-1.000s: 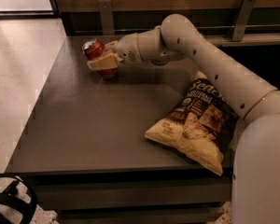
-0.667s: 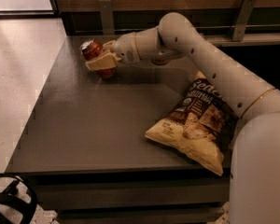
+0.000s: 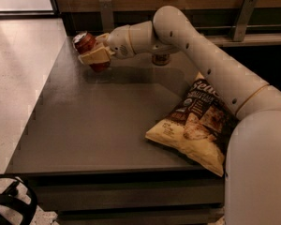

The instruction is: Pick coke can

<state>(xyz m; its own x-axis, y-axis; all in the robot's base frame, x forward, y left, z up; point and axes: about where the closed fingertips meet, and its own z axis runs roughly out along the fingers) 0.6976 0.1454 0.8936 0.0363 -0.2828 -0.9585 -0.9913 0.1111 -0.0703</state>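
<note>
The coke can [image 3: 85, 43] is a small red can with a silver top, at the far left of the dark table [image 3: 98, 121]. My gripper [image 3: 94, 56] is shut on the coke can, its cream fingers [image 3: 97, 54] clamped around the can's middle. The can is tilted with its top leaning left, and its bottom shows below the fingers, a little above the table. My white arm reaches in from the right across the back of the table.
A brown-gold can [image 3: 160, 59] stands at the back of the table, mostly hidden behind my arm. A yellow and brown chip bag [image 3: 194, 125] lies at the right front. A wooden wall with metal brackets runs behind the table.
My gripper has lifted the coke can slightly up and to the left, and the can now tilts more. The chip bag has not moved.
</note>
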